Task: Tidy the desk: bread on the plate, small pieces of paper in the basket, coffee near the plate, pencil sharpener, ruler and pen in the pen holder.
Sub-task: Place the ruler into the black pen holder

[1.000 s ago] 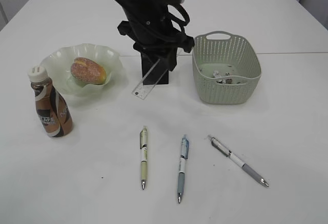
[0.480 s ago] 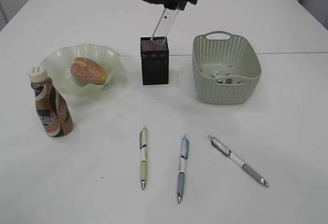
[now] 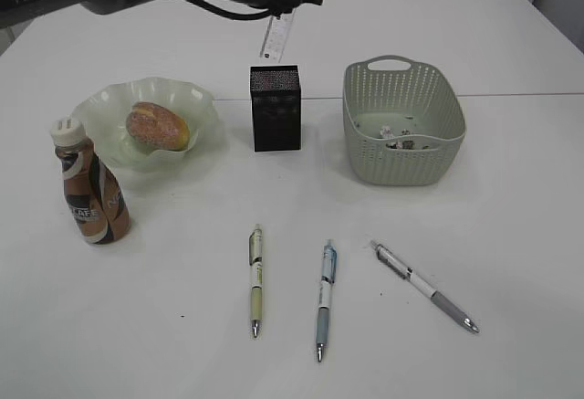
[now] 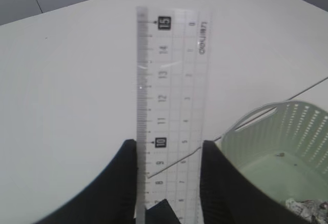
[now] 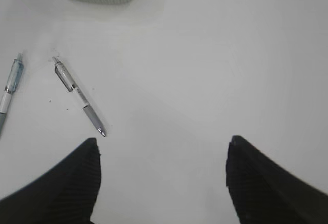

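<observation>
Green basket (image 3: 404, 134) beside black pen holder (image 3: 276, 107)

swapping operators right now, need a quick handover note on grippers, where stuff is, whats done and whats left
Left gripper: shut on the ruler, held in the air above the pen holder, not yet inserted.
Right gripper: open, empty, hovering over bare desk.
Done: bread on the plate; coffee standing beside the plate; paper scraps in the basket.
Left: lower the ruler into the holder, then three pens on the desk. No pencil sharpener visible.
</observation>
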Robot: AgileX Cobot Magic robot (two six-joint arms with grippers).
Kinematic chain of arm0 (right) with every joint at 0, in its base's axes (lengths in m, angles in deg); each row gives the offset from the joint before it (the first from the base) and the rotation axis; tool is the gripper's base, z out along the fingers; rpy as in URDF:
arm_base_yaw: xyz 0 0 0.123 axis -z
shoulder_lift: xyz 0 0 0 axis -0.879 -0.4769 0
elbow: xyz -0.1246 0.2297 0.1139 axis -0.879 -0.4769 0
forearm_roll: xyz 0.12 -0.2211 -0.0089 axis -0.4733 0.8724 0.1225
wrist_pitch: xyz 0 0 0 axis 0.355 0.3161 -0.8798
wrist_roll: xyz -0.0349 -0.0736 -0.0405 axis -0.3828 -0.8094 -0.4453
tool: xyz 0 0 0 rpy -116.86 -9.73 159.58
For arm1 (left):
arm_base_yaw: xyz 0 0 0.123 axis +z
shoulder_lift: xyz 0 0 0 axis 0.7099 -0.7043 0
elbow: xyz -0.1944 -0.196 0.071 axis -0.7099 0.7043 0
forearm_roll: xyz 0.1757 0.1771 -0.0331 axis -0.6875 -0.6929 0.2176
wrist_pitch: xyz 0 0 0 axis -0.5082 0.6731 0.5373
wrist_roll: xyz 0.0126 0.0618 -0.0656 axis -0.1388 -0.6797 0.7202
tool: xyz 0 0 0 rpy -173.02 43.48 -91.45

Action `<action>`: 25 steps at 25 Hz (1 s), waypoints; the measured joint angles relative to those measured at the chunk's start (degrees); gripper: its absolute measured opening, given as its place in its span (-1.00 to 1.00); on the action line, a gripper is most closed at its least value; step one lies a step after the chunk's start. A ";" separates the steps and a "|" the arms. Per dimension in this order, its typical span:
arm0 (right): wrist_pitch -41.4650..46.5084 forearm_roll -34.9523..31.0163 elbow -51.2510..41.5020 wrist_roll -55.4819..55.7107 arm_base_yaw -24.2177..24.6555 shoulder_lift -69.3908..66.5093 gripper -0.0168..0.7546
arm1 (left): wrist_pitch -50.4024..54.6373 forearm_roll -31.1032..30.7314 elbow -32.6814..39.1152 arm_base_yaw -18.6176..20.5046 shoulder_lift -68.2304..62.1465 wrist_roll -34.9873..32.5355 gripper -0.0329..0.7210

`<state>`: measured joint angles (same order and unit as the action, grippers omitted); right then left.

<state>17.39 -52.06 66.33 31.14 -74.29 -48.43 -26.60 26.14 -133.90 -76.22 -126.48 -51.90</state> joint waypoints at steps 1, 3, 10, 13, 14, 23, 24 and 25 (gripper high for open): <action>0.00 0.47 0.00 0.00 0.00 0.00 0.50 | -0.62 0.00 0.12 0.24 -0.64 0.00 -0.28; 0.00 1.11 0.00 0.00 0.00 0.00 0.50 | -2.24 0.10 0.23 0.46 -1.57 0.00 -0.28; 0.00 1.74 0.00 0.00 0.00 0.00 0.50 | -6.39 0.23 0.23 0.46 -3.79 0.10 -0.28; 0.00 1.84 0.00 0.00 0.00 0.00 0.50 | -7.69 0.23 0.23 0.50 -4.25 0.10 -0.28; 0.00 1.84 0.00 0.00 0.00 0.00 0.50 | -7.91 0.23 0.23 0.50 -4.38 0.10 -0.28; 0.00 1.84 0.00 0.00 0.00 0.00 0.50 | -4.91 0.23 0.23 0.50 -3.25 0.10 -0.28; 0.00 1.84 0.00 0.00 0.00 0.00 0.50 | -4.36 0.23 0.23 0.50 -2.72 0.10 -0.28; 0.00 1.84 0.00 0.00 0.00 0.00 0.50 | -3.70 0.23 0.23 0.50 -1.96 0.10 -0.28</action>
<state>17.39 -50.22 66.33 31.14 -74.29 -48.43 -30.30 26.37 -133.66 -75.72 -128.44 -51.80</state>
